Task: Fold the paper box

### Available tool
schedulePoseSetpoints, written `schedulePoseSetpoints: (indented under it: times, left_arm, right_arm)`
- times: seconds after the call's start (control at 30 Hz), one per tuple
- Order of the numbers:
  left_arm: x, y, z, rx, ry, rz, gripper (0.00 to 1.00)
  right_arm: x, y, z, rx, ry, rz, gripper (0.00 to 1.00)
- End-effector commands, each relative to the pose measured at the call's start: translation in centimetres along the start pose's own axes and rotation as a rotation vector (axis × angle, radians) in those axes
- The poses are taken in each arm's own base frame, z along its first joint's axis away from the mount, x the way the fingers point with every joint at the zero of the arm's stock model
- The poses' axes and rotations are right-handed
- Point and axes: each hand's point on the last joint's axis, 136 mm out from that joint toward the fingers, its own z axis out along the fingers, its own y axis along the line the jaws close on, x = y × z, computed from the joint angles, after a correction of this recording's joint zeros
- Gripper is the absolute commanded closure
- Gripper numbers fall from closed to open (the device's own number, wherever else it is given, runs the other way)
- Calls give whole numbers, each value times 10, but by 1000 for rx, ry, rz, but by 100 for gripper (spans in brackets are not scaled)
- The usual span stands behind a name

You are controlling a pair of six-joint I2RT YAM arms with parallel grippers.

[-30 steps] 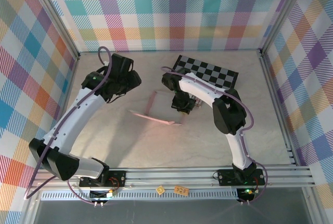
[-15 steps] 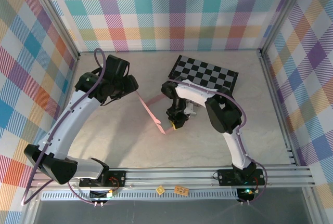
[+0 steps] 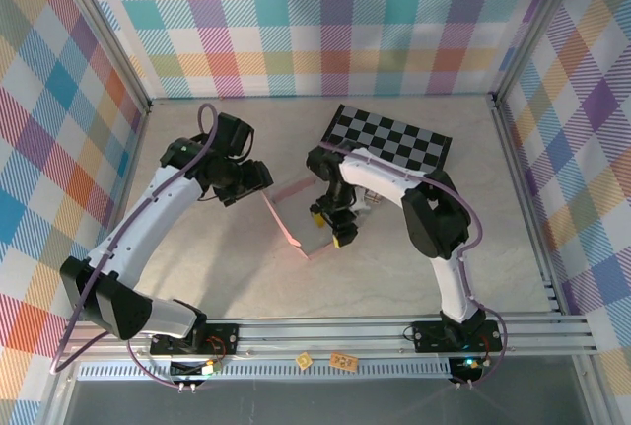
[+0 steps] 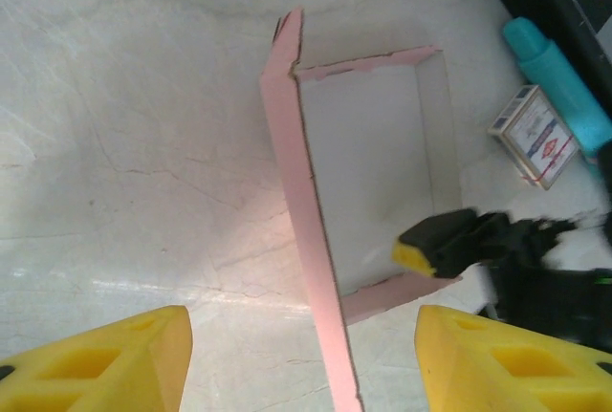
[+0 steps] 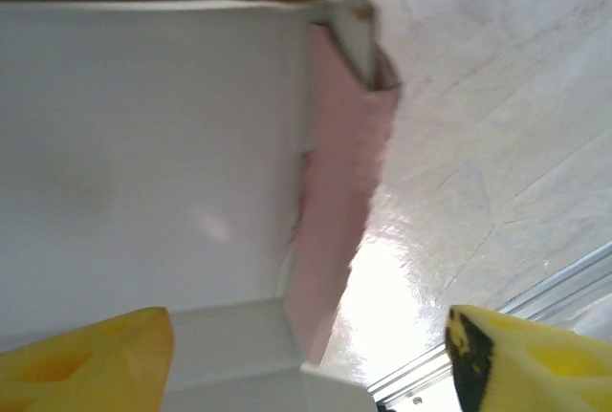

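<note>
Closer in, left tool (image 4: 301, 355) and right tool (image 5: 311, 355) gape; paper box (image 4: 368, 173) shows white inside.

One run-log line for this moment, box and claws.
box: walls up | left claw: open over one wall | right claw: open at box

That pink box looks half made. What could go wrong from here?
The left gripper and the right gripper stand open, neither clamping the paper box, so its thin walls could sag or slide. The right gripper's fingertip sits at a corner and might dent it. The card pack lies close and could get nudged.
</note>
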Motion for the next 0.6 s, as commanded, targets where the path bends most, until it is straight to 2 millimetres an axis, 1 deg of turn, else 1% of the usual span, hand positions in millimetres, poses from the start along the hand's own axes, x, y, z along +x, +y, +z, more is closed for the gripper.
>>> schedulePoseSetpoints:
  times: [0.0, 0.07, 0.13, 0.2, 0.27, 0.3, 0.33, 0.4, 0.47, 0.53, 0.57]
  left_arm:
    - [-2, 0, -12, 2, 9, 16, 37]
    - [-1, 1, -11, -5, 20, 14, 37]
    - [-3, 4, -13, -6, 12, 5, 37]
    - [-9, 11, -17, -4, -4, -25, 38]
    - [-16, 22, -20, 6, -14, -80, 39]
    - [-19, 31, -20, 5, -20, -119, 41]
    - [-22, 41, -20, 2, -29, -157, 45]
    - [-24, 61, -15, -8, -42, -229, 53]
    - [-21, 75, -2, -21, -29, -280, 62]
    - [-12, 84, 21, -35, 10, -312, 71]
    - [-7, 86, 34, -29, 28, -335, 76]
  right_arm:
    - [-8, 17, -57, -131, -97, -194, 18]
    - [-15, 28, -77, -194, -141, -297, 18]
    - [-27, 37, -91, -250, -191, -399, 27]
    - [-39, 45, -99, -314, -222, -495, 33]
    - [-53, 46, -99, -337, -245, -569, 38]
    - [-59, 47, -98, -351, -249, -607, 42]
    - [-66, 46, -96, -351, -250, -633, 49]
    - [-75, 48, -89, -367, -229, -688, 59]
    - [-84, 47, -78, -339, -214, -718, 67]
    - [-94, 47, -64, -295, -200, -736, 76]
    - [-97, 48, -58, -282, -197, -752, 78]
